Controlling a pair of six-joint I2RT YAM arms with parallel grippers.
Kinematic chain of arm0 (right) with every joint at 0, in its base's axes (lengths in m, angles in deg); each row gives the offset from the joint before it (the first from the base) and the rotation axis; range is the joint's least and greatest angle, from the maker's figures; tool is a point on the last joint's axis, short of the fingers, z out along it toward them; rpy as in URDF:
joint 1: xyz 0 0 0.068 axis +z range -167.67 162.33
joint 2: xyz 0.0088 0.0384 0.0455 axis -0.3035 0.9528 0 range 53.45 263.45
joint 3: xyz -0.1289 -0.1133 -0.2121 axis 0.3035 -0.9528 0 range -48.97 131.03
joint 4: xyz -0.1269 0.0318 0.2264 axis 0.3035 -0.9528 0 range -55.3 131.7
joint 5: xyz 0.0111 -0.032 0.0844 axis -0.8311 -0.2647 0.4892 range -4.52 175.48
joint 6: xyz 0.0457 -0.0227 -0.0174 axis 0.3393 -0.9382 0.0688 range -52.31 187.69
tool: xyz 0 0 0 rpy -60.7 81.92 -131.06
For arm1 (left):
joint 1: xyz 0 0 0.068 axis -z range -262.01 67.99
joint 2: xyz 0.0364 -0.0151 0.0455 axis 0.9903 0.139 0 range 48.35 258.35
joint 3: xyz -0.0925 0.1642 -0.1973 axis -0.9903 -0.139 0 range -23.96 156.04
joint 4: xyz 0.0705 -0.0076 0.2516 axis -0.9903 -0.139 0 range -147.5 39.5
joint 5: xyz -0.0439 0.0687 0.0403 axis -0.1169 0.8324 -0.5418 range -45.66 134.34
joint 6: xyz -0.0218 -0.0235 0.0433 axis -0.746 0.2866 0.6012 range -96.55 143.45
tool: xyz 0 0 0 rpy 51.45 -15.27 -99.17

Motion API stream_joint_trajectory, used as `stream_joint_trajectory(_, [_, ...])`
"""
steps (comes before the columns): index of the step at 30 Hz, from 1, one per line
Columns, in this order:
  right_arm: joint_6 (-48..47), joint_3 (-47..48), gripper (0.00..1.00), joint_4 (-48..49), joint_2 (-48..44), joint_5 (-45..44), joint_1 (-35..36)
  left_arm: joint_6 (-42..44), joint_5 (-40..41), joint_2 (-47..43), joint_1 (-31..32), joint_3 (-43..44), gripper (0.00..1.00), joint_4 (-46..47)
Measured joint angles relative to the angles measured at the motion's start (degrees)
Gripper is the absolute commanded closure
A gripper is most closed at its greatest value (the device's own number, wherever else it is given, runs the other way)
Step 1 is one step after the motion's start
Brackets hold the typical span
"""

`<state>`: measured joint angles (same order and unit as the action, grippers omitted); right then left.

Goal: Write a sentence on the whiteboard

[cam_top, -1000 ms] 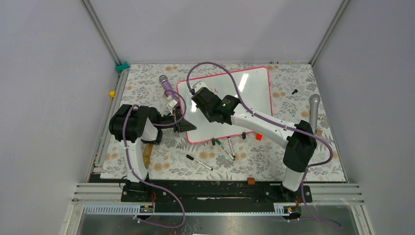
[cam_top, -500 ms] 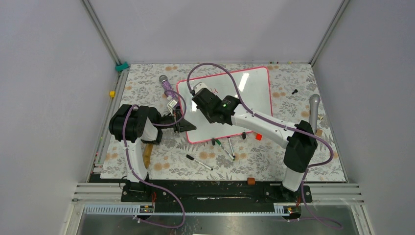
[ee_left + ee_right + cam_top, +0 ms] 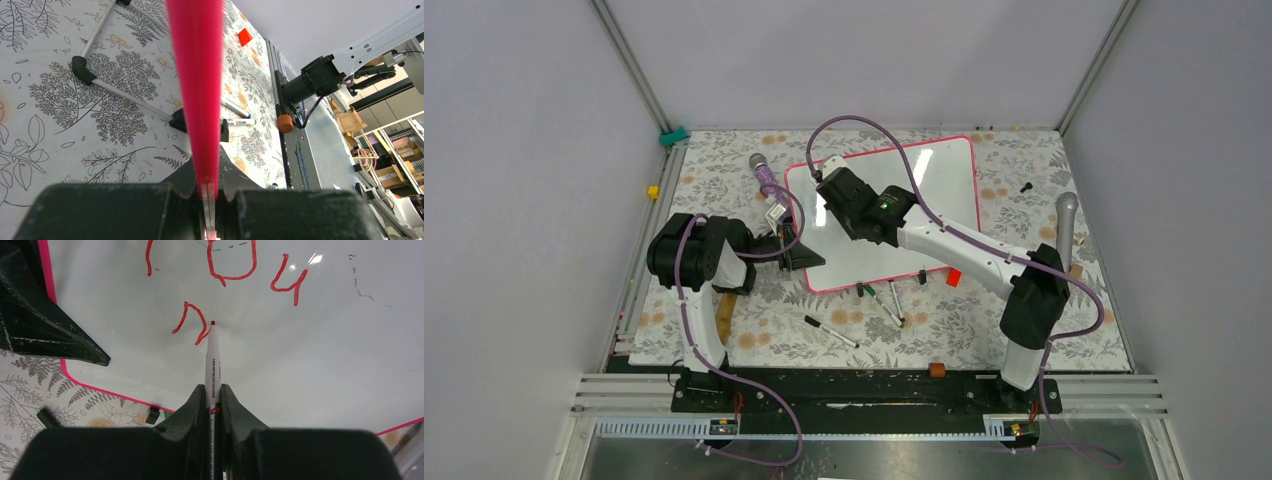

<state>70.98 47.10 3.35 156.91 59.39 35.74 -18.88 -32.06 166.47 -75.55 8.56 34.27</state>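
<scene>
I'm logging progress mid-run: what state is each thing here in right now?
whiteboard: propped up at a slant on the table, left edge clamped.
sentence: unfinished; "You" written, second word barely started.
marker: uncapped, red tip on the whiteboard.
left gripper: shut on the whiteboard's pink frame.
right gripper: shut on the marker.
spare markers: lying loose on the table, unheld.
</scene>
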Motion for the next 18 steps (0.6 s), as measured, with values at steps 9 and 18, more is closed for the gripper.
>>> stream_joint_trajectory(9, [0.0, 0.5, 1.0, -0.2, 0.3, 0.0, -0.2, -0.1, 0.0, 0.0, 0.0, 0.0, 1.0, 0.0])
stream_joint_trajectory(18, [0.0, 0.5, 1.0, -0.2, 0.3, 0.0, -0.5, -0.2, 0.1, 0.0, 0.0, 0.0, 1.0, -0.2])
